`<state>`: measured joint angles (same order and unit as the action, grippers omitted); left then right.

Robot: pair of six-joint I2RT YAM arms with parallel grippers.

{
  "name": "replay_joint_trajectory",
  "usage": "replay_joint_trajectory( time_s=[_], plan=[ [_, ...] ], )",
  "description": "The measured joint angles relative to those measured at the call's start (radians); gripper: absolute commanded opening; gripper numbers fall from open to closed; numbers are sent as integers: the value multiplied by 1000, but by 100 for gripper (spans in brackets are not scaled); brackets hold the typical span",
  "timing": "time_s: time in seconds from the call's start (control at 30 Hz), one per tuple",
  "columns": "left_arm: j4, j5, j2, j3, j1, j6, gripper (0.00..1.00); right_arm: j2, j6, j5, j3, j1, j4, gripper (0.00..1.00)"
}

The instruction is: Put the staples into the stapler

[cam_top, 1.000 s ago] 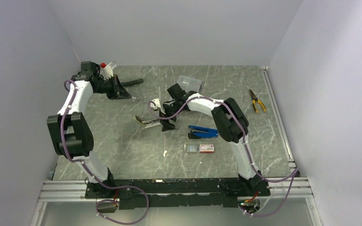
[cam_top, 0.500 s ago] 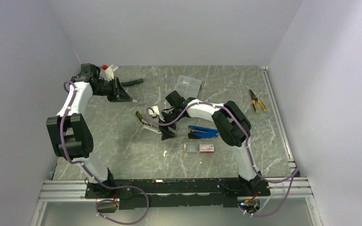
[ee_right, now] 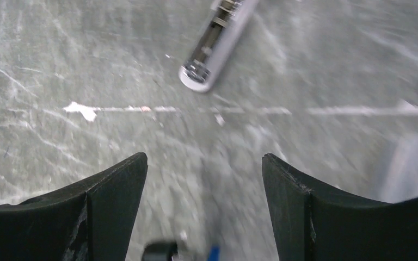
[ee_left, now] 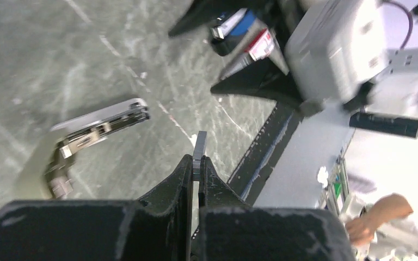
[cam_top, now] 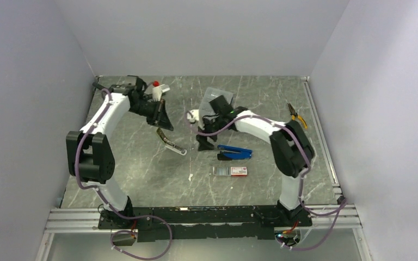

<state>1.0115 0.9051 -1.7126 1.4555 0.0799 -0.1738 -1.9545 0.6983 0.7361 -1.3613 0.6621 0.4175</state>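
Note:
The stapler (cam_top: 170, 142) lies opened on the table left of centre, its silver magazine rail showing (ee_left: 99, 128) (ee_right: 217, 41). My left gripper (cam_top: 163, 124) hovers just behind and above it, shut on a thin silvery-grey strip of staples (ee_left: 198, 148) that sticks out past the fingertips (ee_left: 197, 161). My right gripper (cam_top: 203, 142) stands to the right of the stapler, open and empty (ee_right: 204, 163), low over bare table. The staples' small white box with a red end (cam_top: 232, 171) lies nearer the front.
A blue and black tool (cam_top: 234, 152) lies just right of the right gripper. A clear compartment case (cam_top: 218, 95) sits at the back behind the right wrist. Yellow-handled pliers (cam_top: 296, 115) lie at the far right.
The left arm has swung from the back left corner toward the centre, over the stapler. The right gripper has drawn away to the right, leaving the stapler lying on the table.

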Motion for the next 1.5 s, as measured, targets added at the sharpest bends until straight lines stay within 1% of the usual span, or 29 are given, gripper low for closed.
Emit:
replay_joint_trajectory(
  time_s=[0.1,0.17,0.27,0.47,0.73,1.0,1.5],
  plan=[
    [26,-7,-27,35,77,-6,3,112,2,-4,50,-77,2,82],
    [32,-15,-64,58,108,-6,3,193,9,-5,97,-119,5,82],
    [44,-37,-117,71,125,-6,3,270,27,-6,153,-182,16,82],
    [94,-99,-227,105,142,-7,3,355,66,-3,274,-242,61,82],
    [119,-151,-281,121,155,-1,3,383,79,4,294,-307,78,82],
    [124,-180,-314,125,160,12,3,384,80,6,294,-307,79,82],
    [91,-235,-315,122,183,48,3,384,87,6,294,-307,79,82]
  ],
)
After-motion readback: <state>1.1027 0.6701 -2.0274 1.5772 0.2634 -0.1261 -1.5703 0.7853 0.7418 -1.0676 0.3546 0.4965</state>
